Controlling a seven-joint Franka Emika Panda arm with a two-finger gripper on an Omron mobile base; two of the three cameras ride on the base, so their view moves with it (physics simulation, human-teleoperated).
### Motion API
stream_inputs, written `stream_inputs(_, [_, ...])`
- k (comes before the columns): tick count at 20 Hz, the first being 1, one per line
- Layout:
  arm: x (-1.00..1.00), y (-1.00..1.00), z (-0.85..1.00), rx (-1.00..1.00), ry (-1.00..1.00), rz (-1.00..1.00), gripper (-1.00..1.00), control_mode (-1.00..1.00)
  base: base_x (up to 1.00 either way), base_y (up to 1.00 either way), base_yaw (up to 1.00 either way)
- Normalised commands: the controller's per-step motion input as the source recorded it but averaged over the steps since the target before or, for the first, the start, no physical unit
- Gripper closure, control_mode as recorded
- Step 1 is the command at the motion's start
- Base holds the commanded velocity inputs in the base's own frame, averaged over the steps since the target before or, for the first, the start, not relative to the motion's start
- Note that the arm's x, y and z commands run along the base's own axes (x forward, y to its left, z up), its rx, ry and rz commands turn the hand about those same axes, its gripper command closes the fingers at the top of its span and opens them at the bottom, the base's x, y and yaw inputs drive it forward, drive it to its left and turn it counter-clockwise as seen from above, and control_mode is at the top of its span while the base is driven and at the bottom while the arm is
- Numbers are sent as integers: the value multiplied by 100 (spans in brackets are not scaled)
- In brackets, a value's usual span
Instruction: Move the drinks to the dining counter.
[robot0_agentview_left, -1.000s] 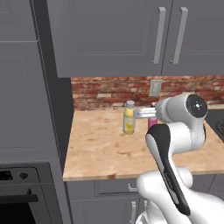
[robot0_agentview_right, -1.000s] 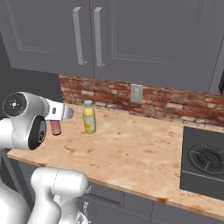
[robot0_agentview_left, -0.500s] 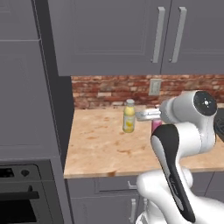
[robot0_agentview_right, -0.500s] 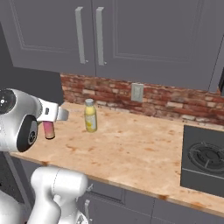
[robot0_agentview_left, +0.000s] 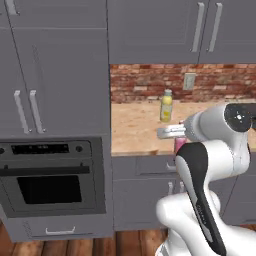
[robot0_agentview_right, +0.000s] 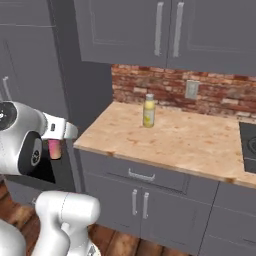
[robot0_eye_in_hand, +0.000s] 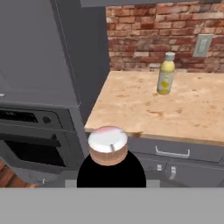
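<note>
My gripper (robot0_agentview_right: 56, 142) is shut on the small pink bottle (robot0_agentview_right: 54, 149), which hangs under the hand in front of the lower cabinets, off the wood counter (robot0_agentview_right: 190, 142). From the left base view the pink bottle (robot0_agentview_left: 179, 145) peeks out behind my arm, below the gripper (robot0_agentview_left: 178, 139). In the hand view its pale pink end (robot0_eye_in_hand: 108, 142) sits close up over a dark mass between the fingers. The yellow bottle (robot0_agentview_left: 166, 106) (robot0_agentview_right: 149, 110) (robot0_eye_in_hand: 166, 75) with a pale cap stands upright on that counter near the brick wall. The dining counter is out of view.
A built-in oven (robot0_agentview_left: 50, 180) sits in the tall grey cabinet (robot0_agentview_left: 55, 70) left of the counter. Grey wall cabinets (robot0_agentview_right: 165, 30) hang above the brick backsplash (robot0_agentview_right: 170, 90). A dark cooktop (robot0_agentview_right: 249, 147) lies at the counter's right end. Wood floor (robot0_agentview_right: 115, 242) shows below.
The whole picture has shifted: the base has backed away from the counter, so oven and floor now show. The pink bottle stays in my shut gripper; the yellow bottle has not moved.
</note>
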Motion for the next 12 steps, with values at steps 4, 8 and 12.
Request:
stream_inputs(4, [0,0,0,0,0,0,100,100,-100,100,25])
stream_inputs(8, [0,0,0,0,0,0,100,100,-100,100,34])
stream_inputs(12, [0,0,0,0,0,0,100,100,-51,85,78])
